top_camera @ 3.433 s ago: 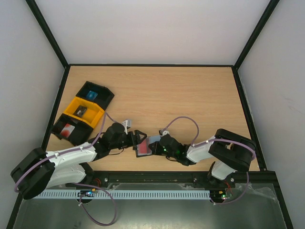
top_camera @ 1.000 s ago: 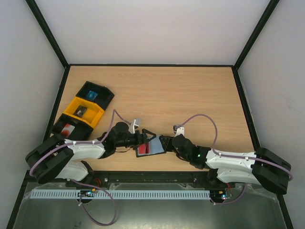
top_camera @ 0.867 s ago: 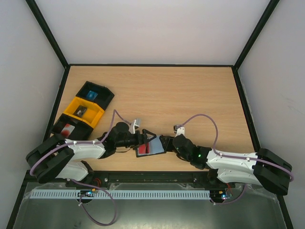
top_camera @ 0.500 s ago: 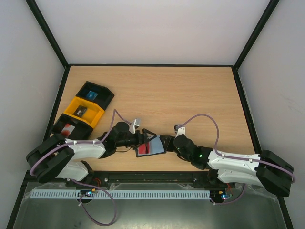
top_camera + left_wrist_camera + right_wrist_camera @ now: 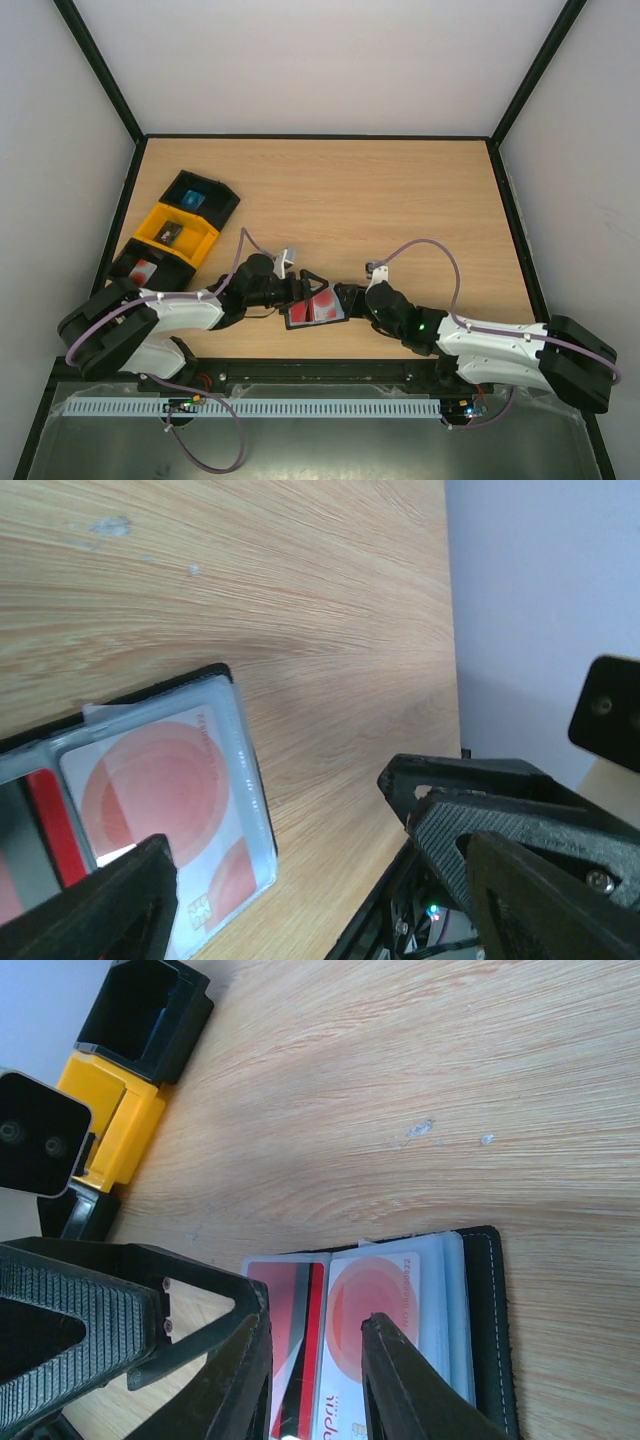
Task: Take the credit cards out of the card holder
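Bright, even light; soft wrist-view foregrounds

Right arm [image 5: 480,340] stretched flat, left gripper [image 5: 308,292] nearer card holder [image 5: 316,309]

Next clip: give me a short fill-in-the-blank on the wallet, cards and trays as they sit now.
1. The wallet lies ___ on the table.
2. The top card in its clear sleeve bears a large ___ circle.
3. The tray between the two black ones is ___.
4. The black tray farthest from the arms holds a ___ card.

Missing words: open; red; yellow; blue.
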Robot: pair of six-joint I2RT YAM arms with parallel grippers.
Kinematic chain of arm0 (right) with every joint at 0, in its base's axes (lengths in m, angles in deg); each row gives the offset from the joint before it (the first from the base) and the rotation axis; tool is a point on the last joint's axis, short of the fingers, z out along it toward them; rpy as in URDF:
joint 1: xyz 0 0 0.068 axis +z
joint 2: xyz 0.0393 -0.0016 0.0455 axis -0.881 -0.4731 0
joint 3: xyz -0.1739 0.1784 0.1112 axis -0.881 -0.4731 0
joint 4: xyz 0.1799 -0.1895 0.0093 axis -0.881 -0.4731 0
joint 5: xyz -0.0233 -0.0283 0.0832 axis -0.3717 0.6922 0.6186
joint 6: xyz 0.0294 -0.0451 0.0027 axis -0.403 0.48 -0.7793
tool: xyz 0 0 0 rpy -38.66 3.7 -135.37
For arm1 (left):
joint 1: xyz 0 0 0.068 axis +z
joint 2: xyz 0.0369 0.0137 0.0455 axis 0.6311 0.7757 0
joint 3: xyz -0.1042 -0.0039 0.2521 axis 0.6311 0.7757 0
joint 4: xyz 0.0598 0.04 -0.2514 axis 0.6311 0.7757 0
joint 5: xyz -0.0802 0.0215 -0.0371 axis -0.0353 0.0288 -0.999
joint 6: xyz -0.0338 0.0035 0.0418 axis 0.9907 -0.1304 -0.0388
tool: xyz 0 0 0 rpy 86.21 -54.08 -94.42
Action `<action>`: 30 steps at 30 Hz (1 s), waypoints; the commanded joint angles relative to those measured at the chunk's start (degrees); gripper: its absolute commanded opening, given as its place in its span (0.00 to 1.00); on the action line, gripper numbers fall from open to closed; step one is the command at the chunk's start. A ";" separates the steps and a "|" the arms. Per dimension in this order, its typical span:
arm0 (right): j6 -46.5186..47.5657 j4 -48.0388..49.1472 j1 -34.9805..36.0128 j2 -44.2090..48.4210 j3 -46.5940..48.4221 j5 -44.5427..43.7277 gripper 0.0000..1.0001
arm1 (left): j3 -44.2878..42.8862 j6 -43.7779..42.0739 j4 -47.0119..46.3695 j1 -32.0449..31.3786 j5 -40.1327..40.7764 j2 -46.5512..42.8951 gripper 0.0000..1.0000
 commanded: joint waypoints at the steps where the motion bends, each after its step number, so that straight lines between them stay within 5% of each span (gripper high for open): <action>1: 1.30 1.17 0.08 -2.45 -0.75 0.24 0.26 | -0.18 -2.09 3.65 -0.35 3.49 -1.40 0.76; 14: 1.64 5.98 0.01 -13.31 1.16 5.35 0.16 | 2.43 -1.92 1.57 0.08 4.83 2.76 0.51; 30: 0.16 5.40 0.01 -18.05 -0.60 6.18 0.11 | 3.17 -2.45 -0.09 0.48 4.65 6.75 0.52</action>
